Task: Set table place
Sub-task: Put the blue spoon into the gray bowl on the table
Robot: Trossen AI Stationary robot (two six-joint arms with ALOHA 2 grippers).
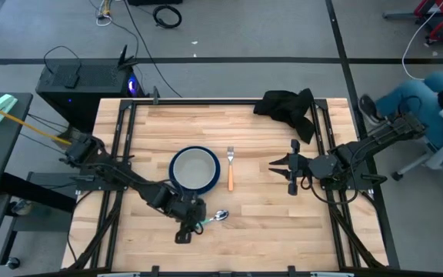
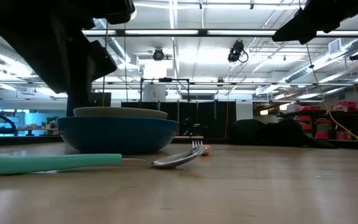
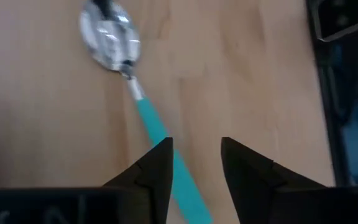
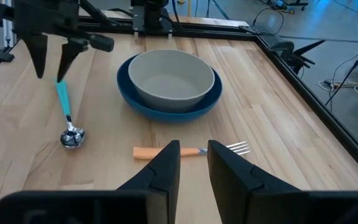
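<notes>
Working on plank tabletop (image 1: 268,223): blue plate (image 1: 177,181) with grey bowl (image 1: 194,168) nested inside sits mid-table, likely heaviest and breakable. Orange-handled fork (image 1: 230,170) just beside it. Teal-handled spoon (image 3: 143,116): light, stiff, slippery; my left gripper (image 3: 196,163) hovers parted over its handle, holding nothing. Right gripper (image 4: 193,162) empty, slightly open.

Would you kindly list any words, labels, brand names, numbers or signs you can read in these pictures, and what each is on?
None can be read.
The blue plate, grey bowl, fork and spoon show no markings.
The table is bare wood, unprinted.
Room equipment beyond the table in the low view: any lettering is too small and blurred to read.
</notes>
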